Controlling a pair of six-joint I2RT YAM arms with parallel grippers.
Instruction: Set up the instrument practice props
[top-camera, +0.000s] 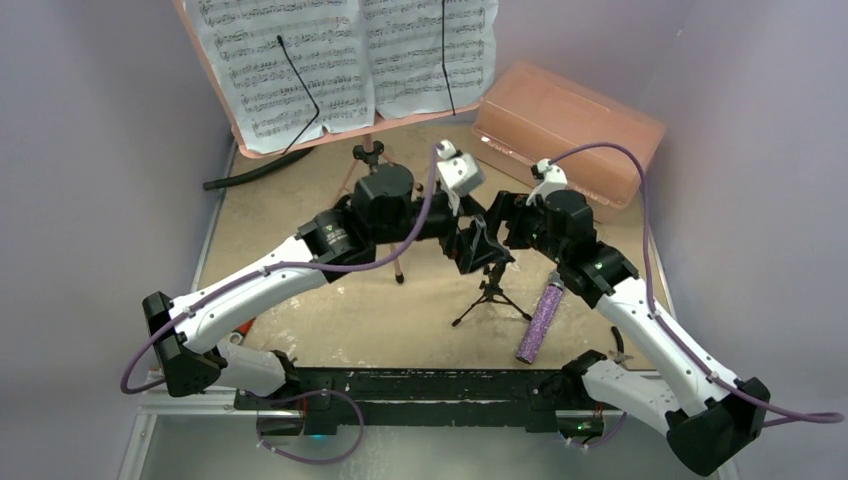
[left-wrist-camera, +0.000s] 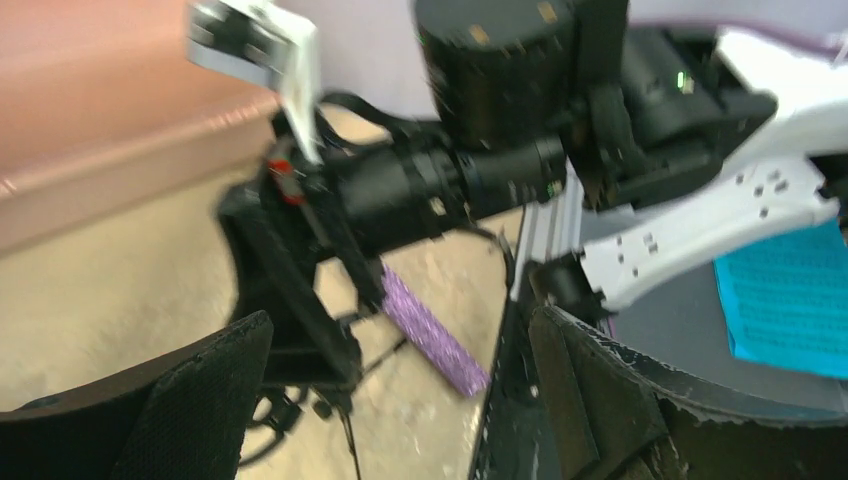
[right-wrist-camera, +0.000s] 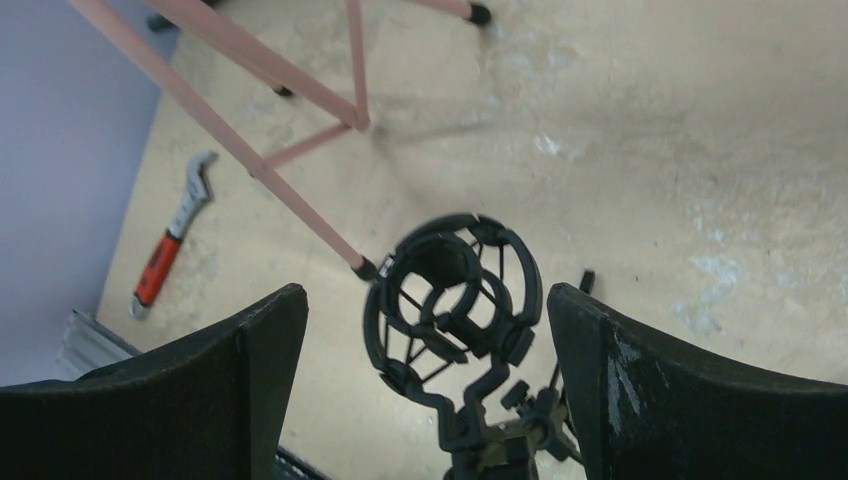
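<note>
The pink music stand (top-camera: 300, 140) stands at the back on its tripod legs (right-wrist-camera: 250, 165), with white sheet-music pages (top-camera: 340, 60) on it. The small black mic stand (top-camera: 490, 295) stands upright mid-table. Its ring mount (right-wrist-camera: 455, 300) sits between the wide-open fingers of my right gripper (right-wrist-camera: 425, 300), apart from both pads. The purple glitter microphone (top-camera: 540, 320) lies flat to the right of the mic stand, also visible as a purple microphone (left-wrist-camera: 430, 330) in the left wrist view. My left gripper (left-wrist-camera: 398, 325) is open and empty, hovering just left of the mic stand top (top-camera: 472, 248).
A salmon plastic box (top-camera: 565, 130) sits at the back right. A red-handled wrench (right-wrist-camera: 170, 250) lies near the left edge. A black hose (top-camera: 250, 172) lies by the music stand. Purple walls close in on three sides. The two wrists are very close together.
</note>
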